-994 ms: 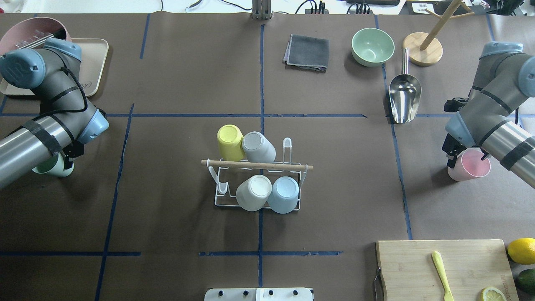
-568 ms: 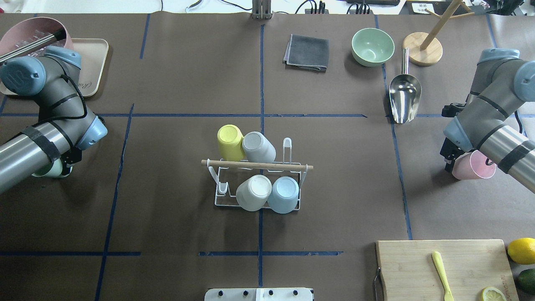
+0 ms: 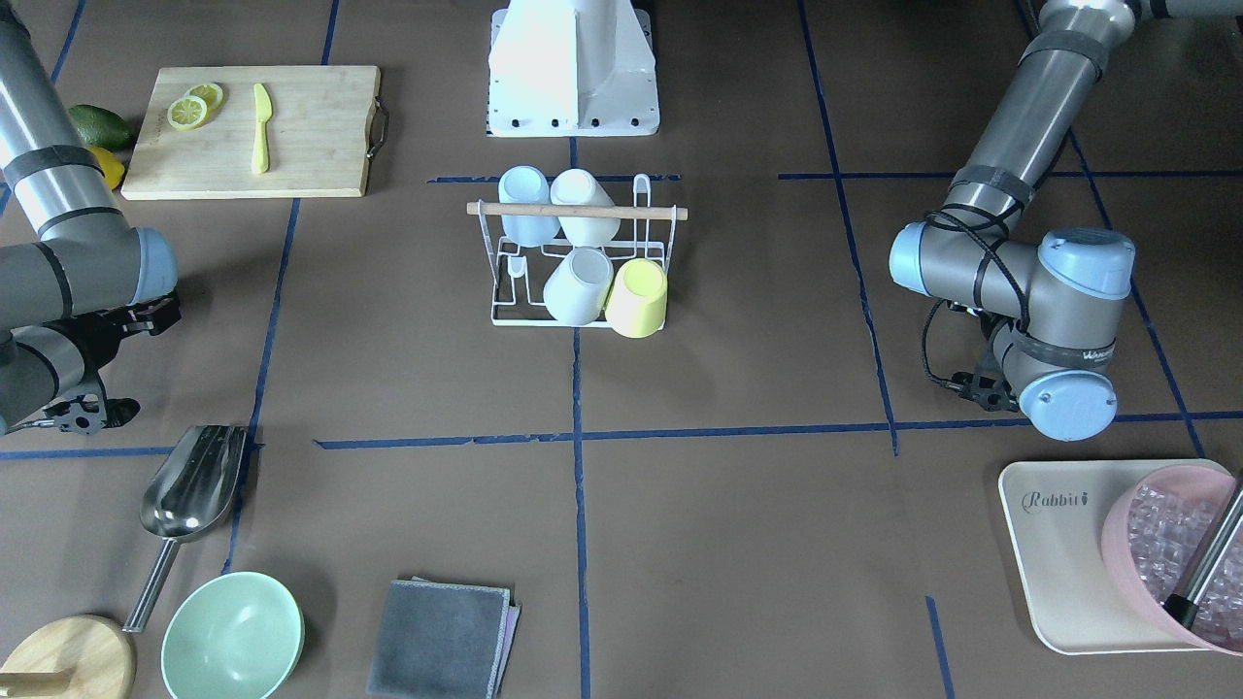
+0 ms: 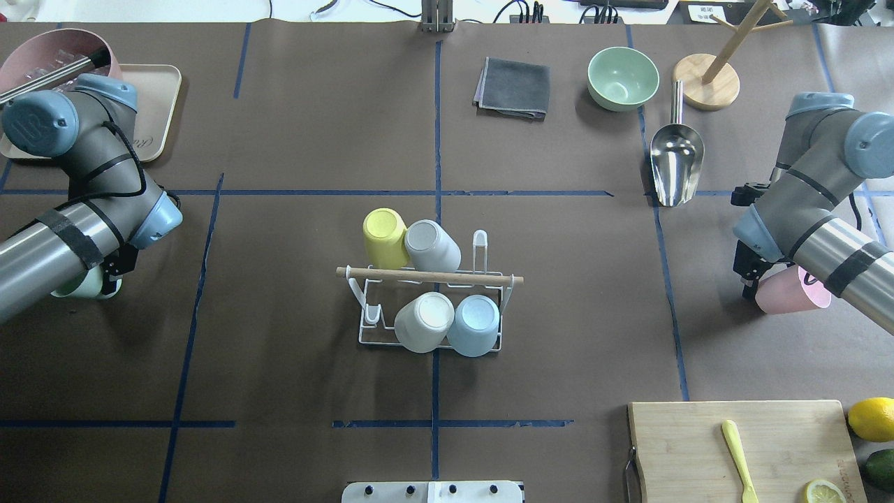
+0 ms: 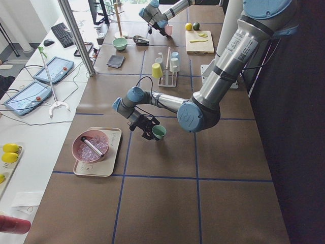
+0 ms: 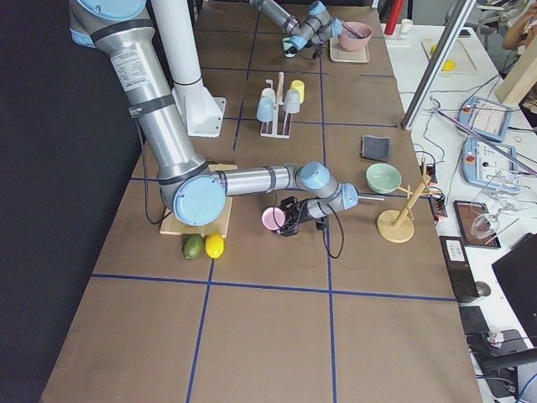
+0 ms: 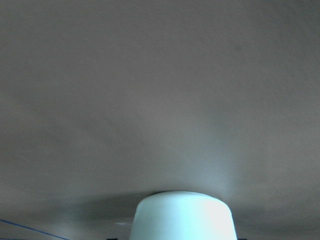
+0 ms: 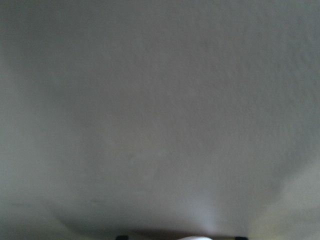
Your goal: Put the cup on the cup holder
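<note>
The cup holder (image 4: 433,328) is a white wire rack with a wooden rod, at the table's middle; it also shows in the front view (image 3: 505,316). It holds a yellow (image 4: 384,236), a grey (image 4: 431,244), a white (image 4: 424,321) and a blue cup (image 4: 475,325), all mouth down. My left gripper (image 4: 105,276), mostly hidden under its arm at the far left, is shut on a green cup (image 5: 159,132), still on the table. My right gripper (image 4: 758,279), at the far right, is closing on a pink cup (image 4: 793,292) turned on its side.
A steel scoop (image 4: 675,164), green bowl (image 4: 622,78), grey cloth (image 4: 513,87) and wooden mug tree (image 4: 707,82) lie at the back right. A cutting board (image 4: 740,447) with a knife and lemons is front right. A tray (image 4: 157,105) with a pink bowl is back left.
The right gripper has turned the pink cup from upright onto its side and shifted it slightly. The left arm has swung a little, with the green cup further under it.
</note>
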Controlling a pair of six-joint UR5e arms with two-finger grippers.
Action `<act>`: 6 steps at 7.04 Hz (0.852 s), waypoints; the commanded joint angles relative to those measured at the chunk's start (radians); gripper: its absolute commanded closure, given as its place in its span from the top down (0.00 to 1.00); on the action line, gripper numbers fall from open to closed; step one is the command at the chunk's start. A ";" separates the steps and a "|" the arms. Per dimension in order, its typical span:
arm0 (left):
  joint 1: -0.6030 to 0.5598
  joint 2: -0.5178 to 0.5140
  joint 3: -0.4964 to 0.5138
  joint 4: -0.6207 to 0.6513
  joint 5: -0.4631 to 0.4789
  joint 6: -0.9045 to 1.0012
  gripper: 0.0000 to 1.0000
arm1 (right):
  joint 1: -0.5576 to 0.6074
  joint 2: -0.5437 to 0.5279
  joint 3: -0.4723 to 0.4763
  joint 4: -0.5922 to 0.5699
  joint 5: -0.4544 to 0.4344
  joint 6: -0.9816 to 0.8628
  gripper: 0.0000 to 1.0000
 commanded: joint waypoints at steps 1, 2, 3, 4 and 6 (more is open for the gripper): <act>-0.017 0.002 -0.151 0.023 -0.009 -0.001 0.07 | 0.009 0.006 0.003 -0.044 -0.011 0.000 0.00; -0.028 0.003 -0.236 0.013 -0.011 -0.001 0.07 | 0.009 0.005 0.003 -0.044 -0.011 0.000 0.00; -0.029 0.005 -0.343 -0.035 -0.011 -0.002 0.07 | 0.009 0.008 0.005 -0.047 -0.013 0.000 0.00; -0.029 0.003 -0.426 -0.082 -0.009 -0.002 0.07 | 0.011 0.015 0.008 -0.059 -0.013 0.000 0.00; -0.031 -0.056 -0.476 -0.173 -0.006 -0.004 0.07 | 0.013 0.038 0.008 -0.059 -0.014 0.009 0.00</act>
